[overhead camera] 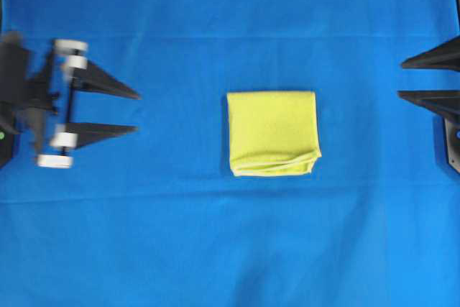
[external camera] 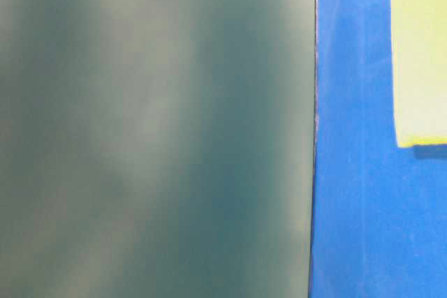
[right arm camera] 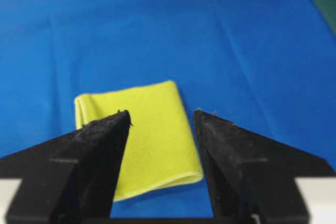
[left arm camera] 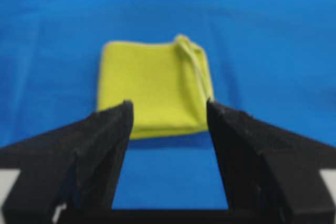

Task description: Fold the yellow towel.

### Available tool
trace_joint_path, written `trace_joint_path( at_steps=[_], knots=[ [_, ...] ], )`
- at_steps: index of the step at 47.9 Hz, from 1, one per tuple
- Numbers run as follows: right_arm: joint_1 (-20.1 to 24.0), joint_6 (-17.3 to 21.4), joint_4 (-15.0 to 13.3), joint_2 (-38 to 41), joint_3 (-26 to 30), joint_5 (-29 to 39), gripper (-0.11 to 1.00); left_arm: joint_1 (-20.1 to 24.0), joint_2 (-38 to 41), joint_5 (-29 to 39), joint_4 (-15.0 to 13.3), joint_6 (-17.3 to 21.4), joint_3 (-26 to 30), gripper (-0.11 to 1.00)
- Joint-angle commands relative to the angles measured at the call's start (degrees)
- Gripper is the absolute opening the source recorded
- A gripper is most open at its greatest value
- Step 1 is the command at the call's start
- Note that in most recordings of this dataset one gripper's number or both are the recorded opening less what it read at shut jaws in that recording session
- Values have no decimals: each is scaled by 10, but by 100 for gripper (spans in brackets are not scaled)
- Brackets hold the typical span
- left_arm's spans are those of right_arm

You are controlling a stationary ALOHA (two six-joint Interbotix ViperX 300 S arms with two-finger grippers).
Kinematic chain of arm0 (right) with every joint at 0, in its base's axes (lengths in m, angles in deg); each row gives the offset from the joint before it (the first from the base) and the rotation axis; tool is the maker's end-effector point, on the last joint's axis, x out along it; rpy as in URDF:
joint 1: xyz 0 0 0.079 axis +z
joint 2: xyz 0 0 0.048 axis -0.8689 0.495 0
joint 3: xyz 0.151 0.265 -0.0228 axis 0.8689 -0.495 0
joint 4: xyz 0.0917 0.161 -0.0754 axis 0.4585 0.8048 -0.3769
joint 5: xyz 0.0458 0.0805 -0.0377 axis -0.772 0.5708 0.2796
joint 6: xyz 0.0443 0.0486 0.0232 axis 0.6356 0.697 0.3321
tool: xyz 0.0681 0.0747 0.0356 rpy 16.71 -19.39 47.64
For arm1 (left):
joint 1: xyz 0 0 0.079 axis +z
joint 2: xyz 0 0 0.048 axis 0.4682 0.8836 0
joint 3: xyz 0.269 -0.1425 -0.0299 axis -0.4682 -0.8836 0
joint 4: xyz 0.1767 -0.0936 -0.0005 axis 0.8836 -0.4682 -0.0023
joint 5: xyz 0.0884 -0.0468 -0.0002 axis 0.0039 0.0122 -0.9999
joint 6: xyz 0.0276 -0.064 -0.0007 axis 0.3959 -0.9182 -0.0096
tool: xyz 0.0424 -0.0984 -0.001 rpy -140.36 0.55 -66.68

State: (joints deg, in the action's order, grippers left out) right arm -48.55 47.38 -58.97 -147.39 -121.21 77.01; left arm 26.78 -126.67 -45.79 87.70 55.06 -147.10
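Towel (overhead camera: 273, 133) work looks nearly finished to me: the yellow towel lies folded into a small, almost square packet in the middle of the counter, on the blue cloth (overhead camera: 215, 249). I judge that little is left, maybe only to tidy the near right corner, where the layers and the thin hem stick out a bit.

My left tool (overhead camera: 136, 111) stands at the left side, well apart from the towel, its two black fingers spread and holding nothing. My right tool (overhead camera: 400, 78) is at the right edge, also spread and empty.

The towel is soft and fuzzy, bright yellow-green, with one rounded folded edge. The blue cloth is smooth, with light creases. The table-level view is mostly blocked by a blurred grey-green surface.
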Motion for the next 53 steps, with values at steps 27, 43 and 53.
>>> trace_joint_path(
  at_steps=[27,43,53],
  knots=[
    [-127,12,3,-98,-124,-109,57,45,-248,-1,-2,-29,-176,56],
    [-132,12,5,-91,-127,-121,56,45,-248,-1,-2,-29,-176,55],
    [-131,12,6,-91,-128,-121,56,45,-248,-1,-2,-29,-176,55]
  ],
)
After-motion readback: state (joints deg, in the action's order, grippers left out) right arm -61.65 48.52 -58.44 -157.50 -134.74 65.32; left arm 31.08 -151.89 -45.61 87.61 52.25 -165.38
